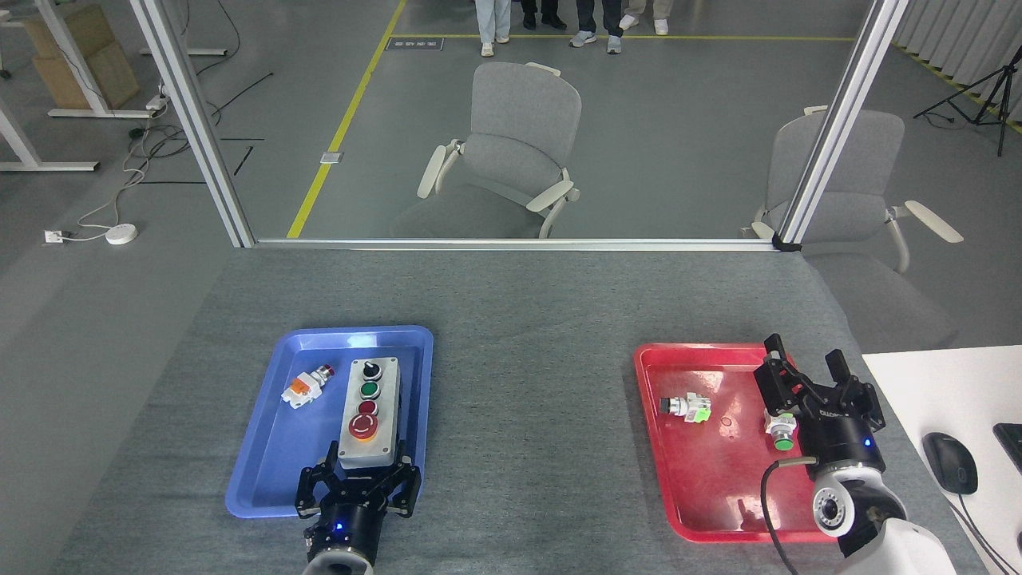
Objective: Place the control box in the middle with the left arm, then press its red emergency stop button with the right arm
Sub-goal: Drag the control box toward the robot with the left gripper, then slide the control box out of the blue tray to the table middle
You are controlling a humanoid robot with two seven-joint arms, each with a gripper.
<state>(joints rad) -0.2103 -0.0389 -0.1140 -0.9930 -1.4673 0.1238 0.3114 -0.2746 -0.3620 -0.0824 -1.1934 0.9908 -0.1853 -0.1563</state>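
Robot lab: framed test table [519,319], taped floor line [343,128], tripod [994,88].

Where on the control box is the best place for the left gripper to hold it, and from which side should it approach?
Grip the control box across its two long side walls, near the end closest to the robot, coming from that near end where the left gripper sits with fingers spread. The box is oblong and lies lengthwise toward the robot, so the narrow width probably fits between the fingers, and the buttons on top stay clear.
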